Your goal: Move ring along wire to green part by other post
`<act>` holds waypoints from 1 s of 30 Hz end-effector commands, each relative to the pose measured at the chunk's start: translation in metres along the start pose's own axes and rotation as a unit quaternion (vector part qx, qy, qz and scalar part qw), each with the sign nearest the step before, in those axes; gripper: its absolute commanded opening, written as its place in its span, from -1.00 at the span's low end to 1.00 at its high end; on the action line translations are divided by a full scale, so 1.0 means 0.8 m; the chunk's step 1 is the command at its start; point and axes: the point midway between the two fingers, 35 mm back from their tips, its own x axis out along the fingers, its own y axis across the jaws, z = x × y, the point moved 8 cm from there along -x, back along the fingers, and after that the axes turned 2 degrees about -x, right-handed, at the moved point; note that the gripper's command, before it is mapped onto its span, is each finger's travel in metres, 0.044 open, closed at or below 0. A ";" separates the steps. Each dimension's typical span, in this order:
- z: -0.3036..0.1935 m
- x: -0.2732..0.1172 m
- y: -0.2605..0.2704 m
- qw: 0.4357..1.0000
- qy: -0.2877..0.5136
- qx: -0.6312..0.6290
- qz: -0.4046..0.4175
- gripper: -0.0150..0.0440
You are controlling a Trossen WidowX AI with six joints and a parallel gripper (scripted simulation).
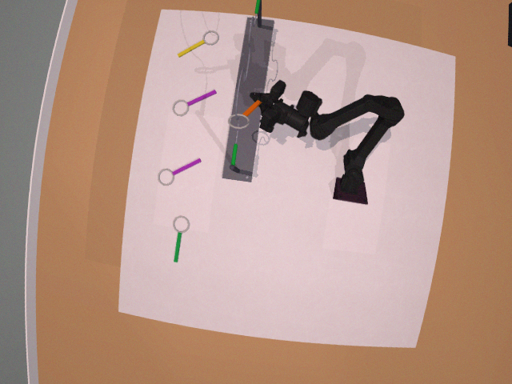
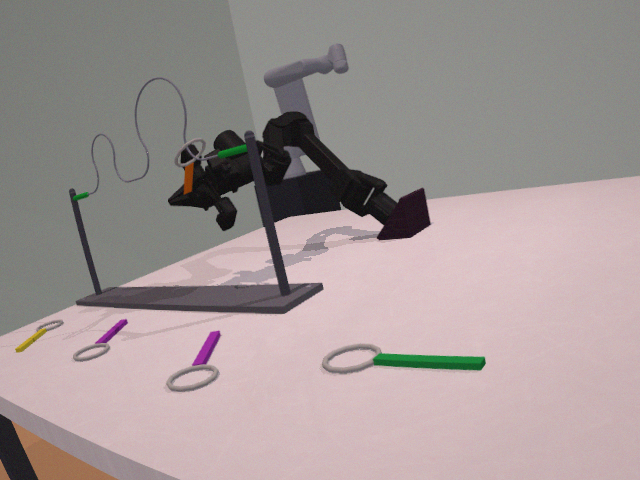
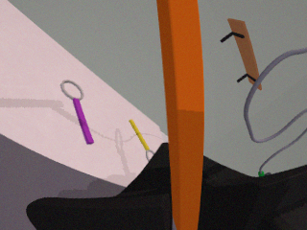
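Note:
The orange handle (image 1: 251, 108) (image 2: 188, 178) (image 3: 184, 86) is clamped by its end in my shut gripper (image 1: 255, 97) (image 2: 174, 200) (image 3: 184, 150). Its grey ring (image 1: 229, 121) (image 2: 177, 156) is above the handle in the exterior view. The ring appears around the thin grey wire (image 2: 159, 78) (image 3: 247, 112), at the low bend between the tall loop and the near green part (image 1: 234, 154) (image 2: 232, 151). I cannot tell whether ring and wire touch. The far green part (image 1: 258, 6) (image 2: 81, 195) is at the other post (image 2: 85, 242). The ring is out of the wrist view.
The near post (image 2: 268, 222) and far post stand on a dark base (image 1: 248, 153) (image 2: 196, 300). Beyond the base from the arm lie a yellow-handled ring (image 1: 190, 48), two purple-handled rings (image 1: 202, 98) (image 1: 186, 166) and a green-handled ring (image 1: 178, 246).

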 end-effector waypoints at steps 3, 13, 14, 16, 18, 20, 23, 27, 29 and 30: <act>0.003 -0.004 0.024 0.998 0.004 0.060 0.031 -1.00; 0.014 -0.013 0.056 0.984 0.016 0.158 0.075 -1.00; 0.016 -0.014 0.059 0.983 0.017 0.168 0.079 -1.00; 0.019 -0.016 0.065 0.978 0.019 0.186 0.088 -1.00; 0.022 -0.018 0.070 0.974 0.021 0.204 0.096 -1.00; 0.025 -0.020 0.076 0.969 0.023 0.221 0.103 -1.00; 0.031 -0.024 0.083 0.962 0.026 0.246 0.115 -1.00; 0.039 -0.029 0.093 0.950 0.031 0.282 0.131 -1.00; 0.043 -0.031 0.097 0.945 0.033 0.297 0.137 -1.00; 0.045 -0.032 0.100 0.942 0.033 0.304 0.141 -1.00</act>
